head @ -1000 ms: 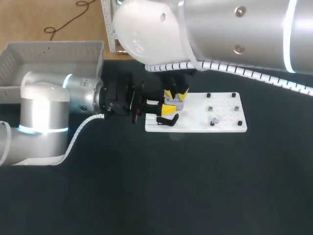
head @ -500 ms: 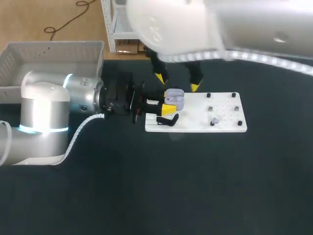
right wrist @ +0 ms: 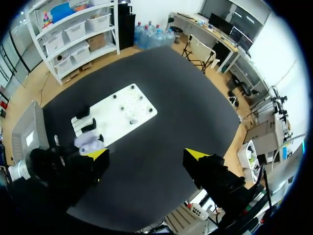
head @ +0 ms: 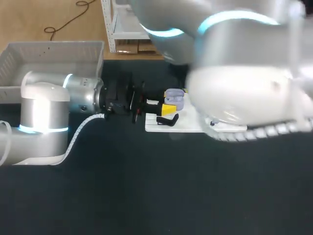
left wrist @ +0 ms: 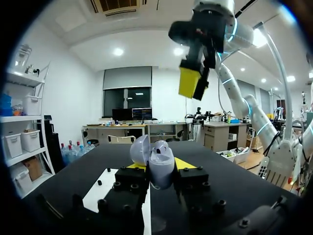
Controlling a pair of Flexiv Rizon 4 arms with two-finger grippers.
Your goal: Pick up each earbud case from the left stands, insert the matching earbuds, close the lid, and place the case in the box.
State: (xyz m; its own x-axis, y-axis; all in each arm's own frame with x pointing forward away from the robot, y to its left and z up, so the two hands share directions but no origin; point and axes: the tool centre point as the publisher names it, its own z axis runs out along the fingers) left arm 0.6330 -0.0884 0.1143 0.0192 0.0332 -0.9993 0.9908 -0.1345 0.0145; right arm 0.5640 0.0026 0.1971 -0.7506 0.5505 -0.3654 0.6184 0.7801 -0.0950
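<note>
Holding the lavender case [left wrist: 157, 159] in our left gripper [left wrist: 159, 167], fingers clamped on its sides, we judge it light, hard and slippery, best gripped low on the body. Rounded, with its lid open, it sits over the white board's [head: 166, 128] end; earbuds possibly inside. Our right gripper [right wrist: 146, 155] hangs high above, fingers apart.

The left gripper [left wrist: 159, 166] grips a lavender case [left wrist: 160, 157], lid up, while the right gripper [left wrist: 194, 84] hangs high above it.
</note>
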